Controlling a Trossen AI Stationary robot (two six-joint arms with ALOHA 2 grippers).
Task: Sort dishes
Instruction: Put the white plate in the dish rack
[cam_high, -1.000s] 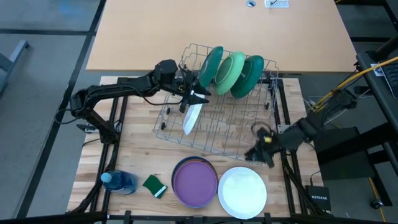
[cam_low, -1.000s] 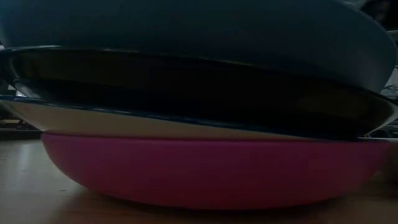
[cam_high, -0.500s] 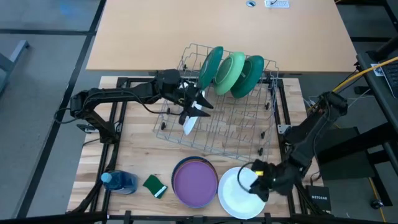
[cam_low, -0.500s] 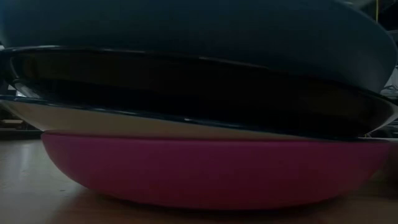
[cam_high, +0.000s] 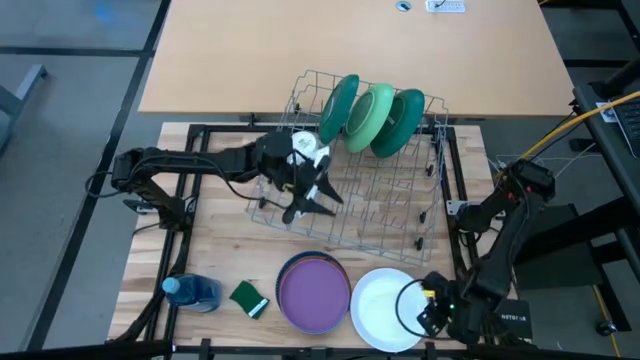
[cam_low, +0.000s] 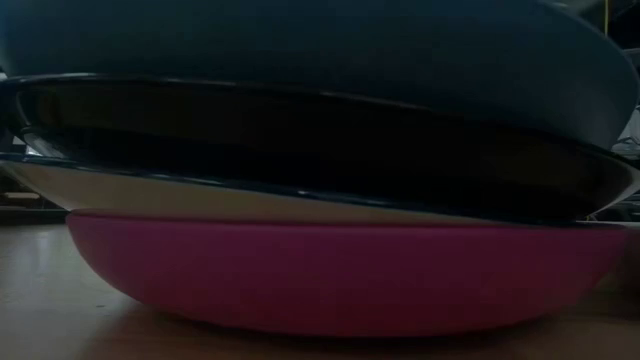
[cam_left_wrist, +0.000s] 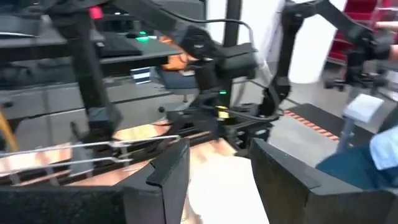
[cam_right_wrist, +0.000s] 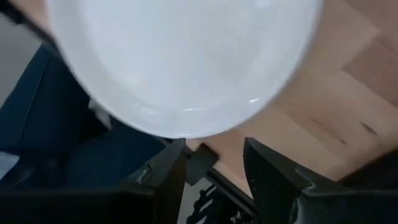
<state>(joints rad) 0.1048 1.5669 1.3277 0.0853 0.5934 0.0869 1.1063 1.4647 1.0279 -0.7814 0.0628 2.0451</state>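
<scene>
A white plate (cam_left_wrist: 217, 186) stands on edge in the wire rack (cam_high: 400, 215), barely visible from above. The left arm reaches in from 9 o'clock. Its pincer (cam_high: 310, 203), pointing toward 5 o'clock, is part open and empty, nearer the rack's 6 o'clock side than a second ago. The right arm folds down at 4 o'clock. Its pincer (cam_right_wrist: 214, 146) is released at the 3 o'clock rim of the flat white plate (cam_high: 380, 310) on the worktop (cam_high: 220, 250), having left the rack's corner. Three green plates (cam_high: 370, 115) stand upright at the rack's 12 o'clock.
</scene>
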